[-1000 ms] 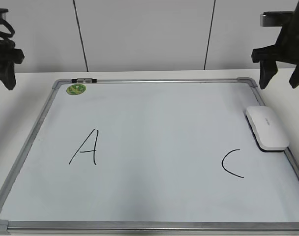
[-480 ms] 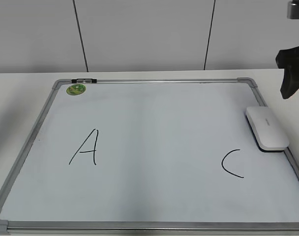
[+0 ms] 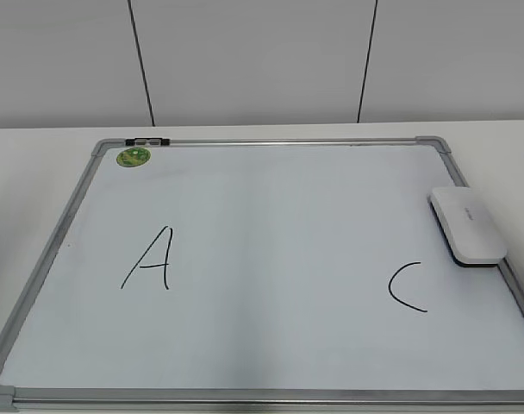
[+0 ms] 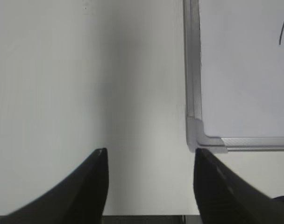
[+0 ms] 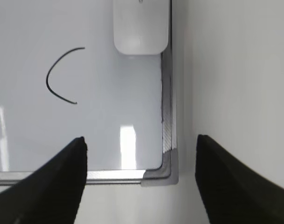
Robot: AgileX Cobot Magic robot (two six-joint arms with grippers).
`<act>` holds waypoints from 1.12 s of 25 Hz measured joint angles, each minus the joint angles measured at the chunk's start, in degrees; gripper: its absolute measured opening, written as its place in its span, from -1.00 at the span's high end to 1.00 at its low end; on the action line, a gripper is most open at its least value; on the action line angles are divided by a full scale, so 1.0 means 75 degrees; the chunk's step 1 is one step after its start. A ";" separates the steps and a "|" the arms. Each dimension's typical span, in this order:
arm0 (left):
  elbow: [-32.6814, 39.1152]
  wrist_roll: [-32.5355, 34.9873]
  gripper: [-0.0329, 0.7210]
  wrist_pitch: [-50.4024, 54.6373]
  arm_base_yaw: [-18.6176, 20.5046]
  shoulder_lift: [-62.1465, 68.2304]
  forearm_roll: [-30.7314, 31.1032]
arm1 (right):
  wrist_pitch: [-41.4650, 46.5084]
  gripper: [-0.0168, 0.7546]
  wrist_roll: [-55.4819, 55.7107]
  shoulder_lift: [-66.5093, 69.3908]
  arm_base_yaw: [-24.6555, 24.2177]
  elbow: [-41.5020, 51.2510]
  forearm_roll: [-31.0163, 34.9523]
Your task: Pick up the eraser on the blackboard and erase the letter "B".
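Both arms are pulling back from the far side of the blackboard (image 3: 64,233): a second ago they were hanging at the far left and far right corners, and now the exterior view is showing only a dark sliver at its right edge. The middle of the board, between the black "A" (image 3: 148,259) and the black "C" (image 3: 406,286), is lying bare, with no letter "B" to be seen, so I am judging the wiping done and the arms retiring.

The eraser (image 3: 467,225) is resting on the board's right side, touching or just beside the frame, a little beyond the "C". Its long axis is running near to far, slanting slightly so the far end leans left and the near end sits closer to the right rail.

The left gripper (image 4: 149,161) is hovering over bare table off the board's near left corner, fingers spread and holding nothing. The right gripper (image 5: 141,144) is hanging above the near right corner, fingers likewise released and empty.
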 joint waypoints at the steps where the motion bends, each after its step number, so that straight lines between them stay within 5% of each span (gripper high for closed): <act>1: 0.0205 0.0000 -0.25 0.0000 0.0000 -0.0386 0.0001 | 0.0000 -0.43 0.0000 -0.0174 0.0000 0.0222 0.0016; 13: 0.2572 0.0000 -0.25 0.0194 0.0000 -0.3834 0.0066 | -0.0101 -0.43 -0.0026 -0.3438 0.0000 0.2862 -0.0089; 28: 0.2680 0.0000 -0.25 0.0209 -0.0035 -0.4723 -0.0144 | 0.0441 -0.43 -0.1172 -0.4892 0.0000 0.3802 0.0189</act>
